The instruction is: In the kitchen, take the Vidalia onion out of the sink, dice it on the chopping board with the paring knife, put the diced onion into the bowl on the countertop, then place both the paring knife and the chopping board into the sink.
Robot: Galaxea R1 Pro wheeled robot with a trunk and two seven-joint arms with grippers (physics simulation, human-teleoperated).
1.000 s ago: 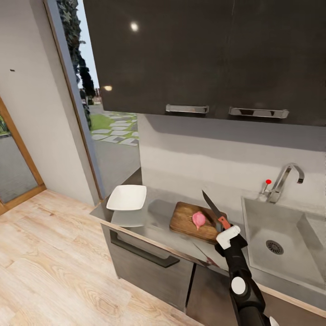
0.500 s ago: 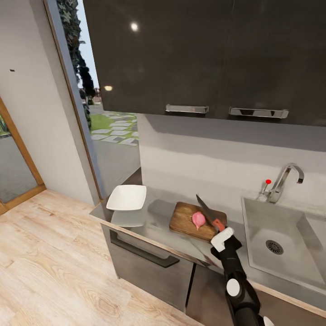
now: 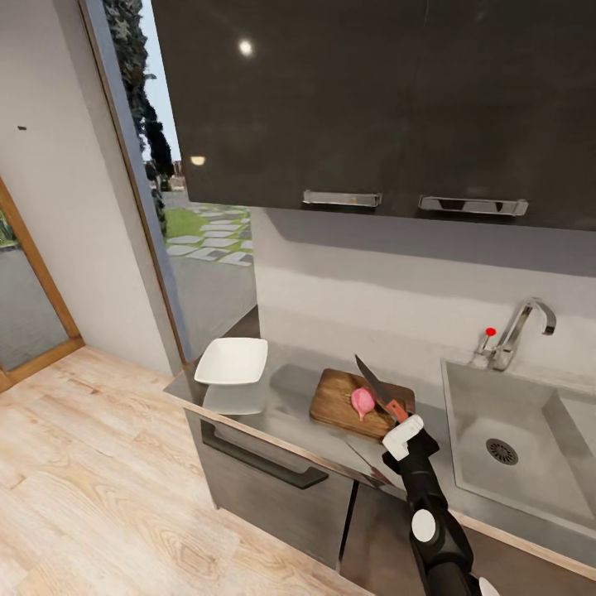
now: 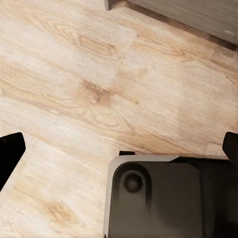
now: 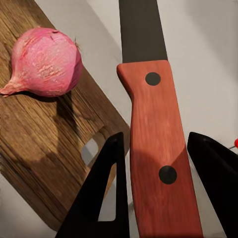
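on the board [image 3: 343, 404] lies the pink onion [image 3: 362, 401], whole, just beside the knife [image 3: 379, 387] blade. right gripper [image 3: 402, 423] grasps the knife's red handle, blade raised over the board. left gripper [image 4: 119, 148] hangs spread above wood floor [image 4: 74, 74].

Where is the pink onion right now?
In the head view the pink onion lies whole on the dark brown wooden chopping board, left of the grey sink, with the right claw holding the red-handled paring knife beside it.
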